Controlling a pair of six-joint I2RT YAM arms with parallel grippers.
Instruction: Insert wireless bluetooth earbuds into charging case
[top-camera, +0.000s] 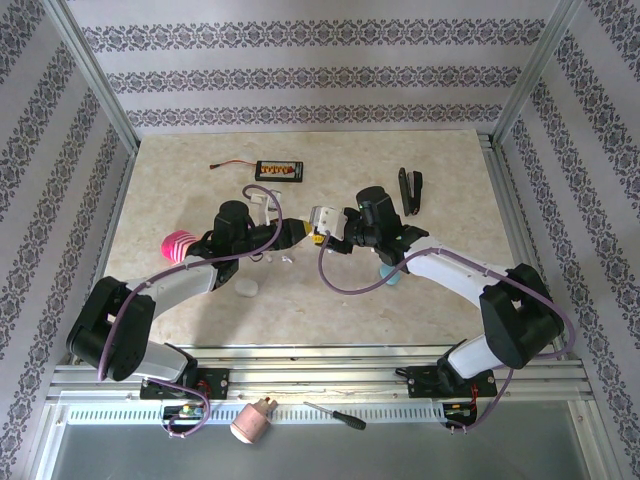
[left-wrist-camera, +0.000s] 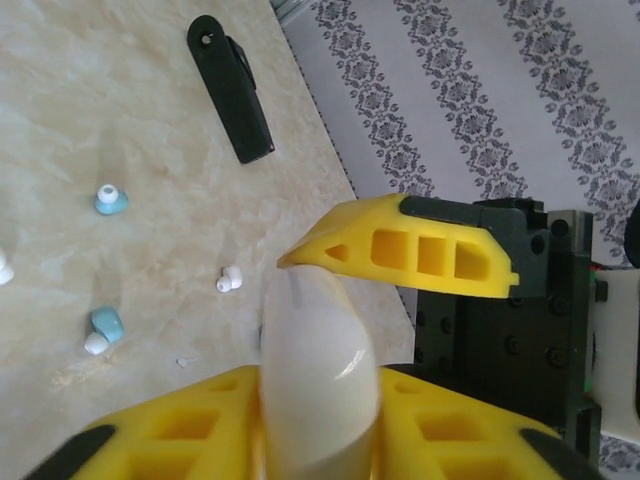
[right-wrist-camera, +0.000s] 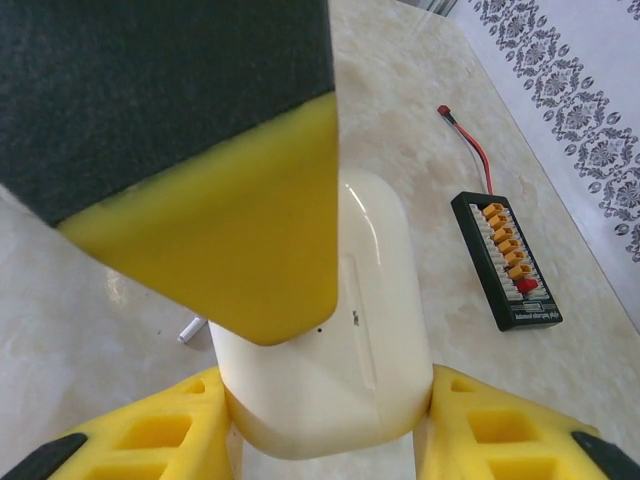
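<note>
The left jaws and the right jaws both grip the white charging case (right-wrist-camera: 350, 330), held off the tabletop (left-wrist-camera: 60, 100). The earbuds (left-wrist-camera: 229, 281), white and pale blue, lie scattered on the tabletop beneath.

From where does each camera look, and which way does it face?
Top: above, behind the bases, facing down at the table; left arm and right arm show.
Left wrist: on the left arm, facing along the left tool to the white case; earbuds, black clip beyond.
Right wrist: on the right arm, facing along the right tool to the white case; black board beyond.
Shared: clip, top and left wrist; board, top and right wrist.
</note>
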